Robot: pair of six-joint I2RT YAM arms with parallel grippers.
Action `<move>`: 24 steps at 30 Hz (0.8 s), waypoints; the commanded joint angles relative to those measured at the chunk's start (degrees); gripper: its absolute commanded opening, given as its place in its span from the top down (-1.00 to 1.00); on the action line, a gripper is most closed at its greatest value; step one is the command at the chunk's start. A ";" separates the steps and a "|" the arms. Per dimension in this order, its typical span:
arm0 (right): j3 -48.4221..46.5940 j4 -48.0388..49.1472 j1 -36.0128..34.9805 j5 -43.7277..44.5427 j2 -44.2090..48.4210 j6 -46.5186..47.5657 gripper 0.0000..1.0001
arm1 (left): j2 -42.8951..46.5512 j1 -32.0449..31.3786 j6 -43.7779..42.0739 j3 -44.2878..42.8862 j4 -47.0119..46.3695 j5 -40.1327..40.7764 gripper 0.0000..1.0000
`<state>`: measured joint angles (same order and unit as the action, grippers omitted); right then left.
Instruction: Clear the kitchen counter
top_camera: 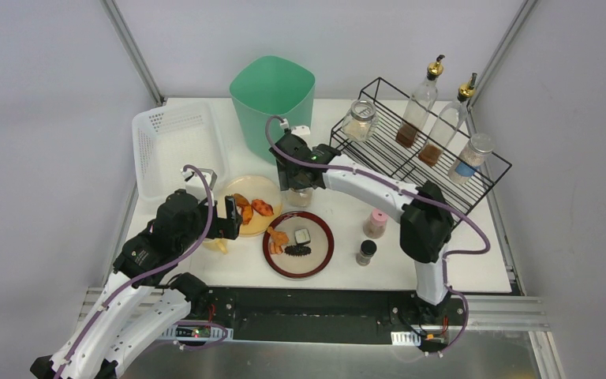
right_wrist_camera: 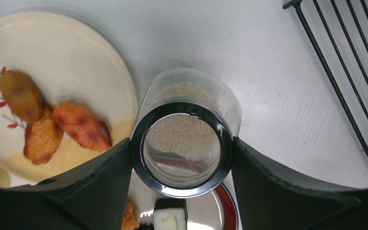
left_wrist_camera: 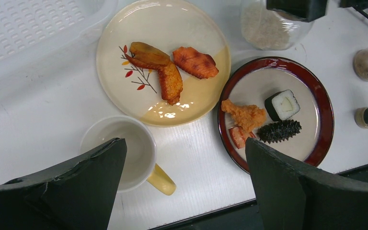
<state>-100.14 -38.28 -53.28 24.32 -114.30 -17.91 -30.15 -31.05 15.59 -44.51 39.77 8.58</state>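
Note:
On the white kitchen counter [top_camera: 450, 264], my right gripper [top_camera: 298, 188] is shut on a glass jar of pale grains [right_wrist_camera: 187, 93]. Its fingers [right_wrist_camera: 108, 172] press the jar's silver lid ring from both sides. The jar [top_camera: 301, 197] sits between a cream plate [top_camera: 254, 188] of fried pieces and a red-rimmed plate [top_camera: 325, 254] of food bits. I cannot tell whether the jar is off the counter. My left gripper [left_wrist_camera: 184, 143] hangs open above a white cup with a yellow handle [left_wrist_camera: 129, 143], holding nothing.
A green bin [top_camera: 272, 95] stands at the back and a white perforated basket [top_camera: 175, 142] at the left. A black wire rack [top_camera: 410, 154] on the right holds jars and bottles. A pink-lidded shaker [top_camera: 375, 223] and a black-lidded one [top_camera: 367, 252] stand right of the red plate.

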 commanded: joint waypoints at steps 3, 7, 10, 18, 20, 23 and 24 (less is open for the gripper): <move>-0.74 -2.35 -0.47 3.13 16.15 0.96 0.50 | -0.32 0.11 -0.92 -0.74 -0.31 -0.38 -0.99; -2.73 -7.13 -0.45 6.44 21.64 3.59 0.53 | -0.65 0.09 -0.92 -0.75 -0.30 -1.10 -0.99; -5.20 -10.62 0.57 8.01 24.52 4.63 0.53 | -1.13 0.11 -0.91 -0.82 -0.31 -1.66 -0.99; -6.92 -15.72 8.77 6.94 28.49 4.78 0.54 | -1.61 0.07 -0.83 -0.83 -0.31 -2.43 -0.99; -6.22 -15.64 11.50 6.69 29.19 4.61 0.53 | -1.49 0.11 -0.83 -0.83 -0.31 -2.43 -0.99; -5.34 -15.49 15.20 5.66 29.88 3.86 0.53 | -1.42 0.07 -0.83 -0.82 -0.31 -2.44 -0.99; -5.08 -15.45 16.32 5.39 30.03 3.59 0.53 | -1.40 0.10 -0.81 -0.83 -0.31 -2.43 -0.99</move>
<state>-104.88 -55.05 -40.38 29.30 -87.90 -13.89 -31.48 -31.05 15.62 -44.51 39.77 6.50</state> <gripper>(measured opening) 0.707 0.995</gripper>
